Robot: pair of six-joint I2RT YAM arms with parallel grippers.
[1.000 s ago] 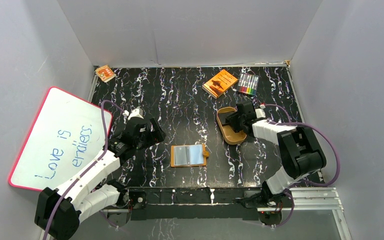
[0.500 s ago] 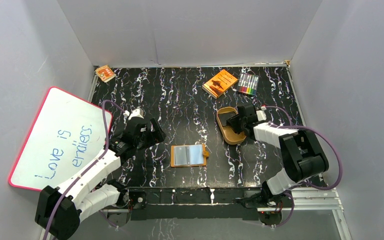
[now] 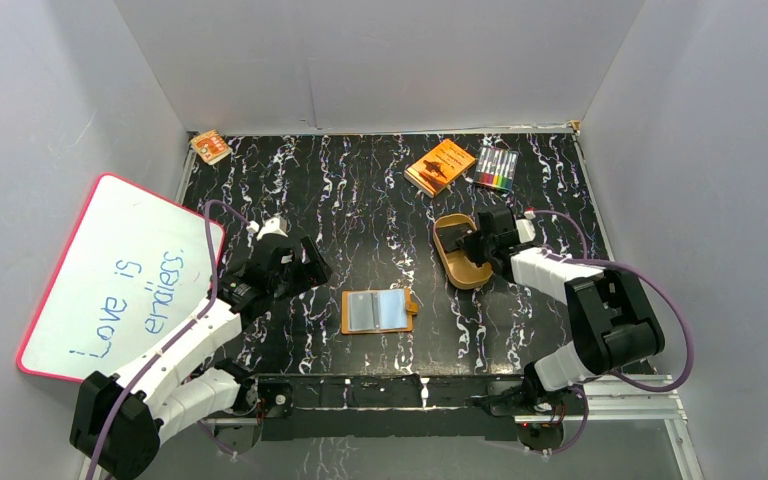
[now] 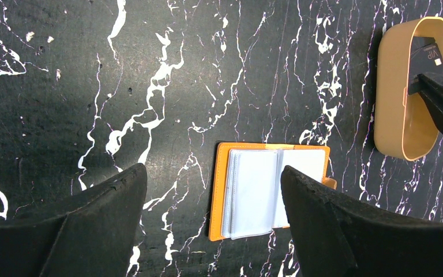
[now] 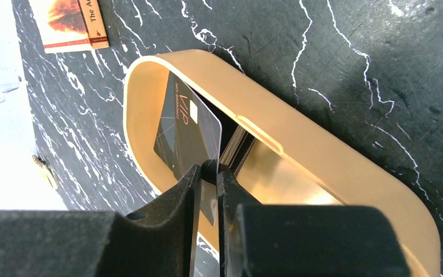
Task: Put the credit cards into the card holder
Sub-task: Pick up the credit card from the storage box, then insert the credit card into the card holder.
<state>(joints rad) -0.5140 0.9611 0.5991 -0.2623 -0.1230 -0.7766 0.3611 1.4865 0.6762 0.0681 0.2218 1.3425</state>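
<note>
The right fingers (image 5: 170, 216) have closed — now pinching a dark card (image 5: 184, 130) in the gold tray (image 5: 323, 167).

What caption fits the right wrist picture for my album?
Right hand pinches a dark VIP card inside the gold tray.

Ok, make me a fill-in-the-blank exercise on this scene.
The right gripper pinches a dark card printed ____.
The gold tray around that card is ____ in shape.
The card holder lies ____ on the table.
The left gripper holds ____.
Missing words: VIP; oval; open; nothing.
</note>
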